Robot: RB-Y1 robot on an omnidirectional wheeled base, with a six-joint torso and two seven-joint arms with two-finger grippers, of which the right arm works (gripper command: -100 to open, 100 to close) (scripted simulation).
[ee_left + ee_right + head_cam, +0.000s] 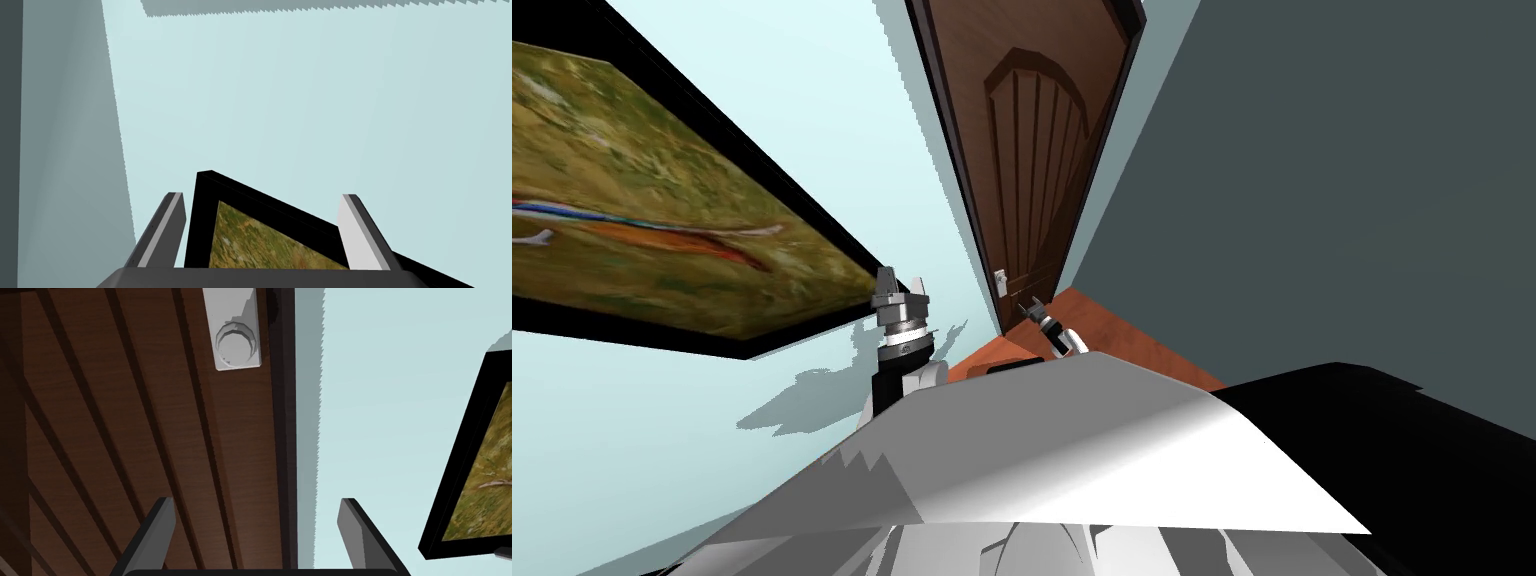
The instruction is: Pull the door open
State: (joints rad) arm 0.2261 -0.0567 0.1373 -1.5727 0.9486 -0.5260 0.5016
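left tool (903, 280) is nearest, raised on its forearm just off the pale blue wall (812, 110). fingers are spread wide with nothing between them.

left to right in the head view:

- painting (642, 200): big, black border, hangs on the pale blue wall. green-brown with an orange streak. its lower corner ends just beside the left tool.
- shadow (802, 395): grey, cast by the arm on the wall, below the painting.
- door (1032, 150): dark brown, arched panel with vertical grooves. it sits in a darker door frame (285, 413) and looks shut, not yet pulled.
- handle (235, 338): light grey plate with a round knob, on the door's edge next to the pale wall. in the head view it's low on the leaf.
- right tool (1030, 306): small, just beside the handle, on the side nearer me, pointing at the door. in the right wrist view the fingers are wide open and grip nothing. the knob lies ahead of the fingertips, apart from them, no contact. the gap between the fingers lines up with the door's edge strip and the door frame, and also with the knob.
- floor (1112, 330): reddish-orange, at the foot of the door.
- dark grey wall (1312, 200): flat and plain, runs off to the right of the door.
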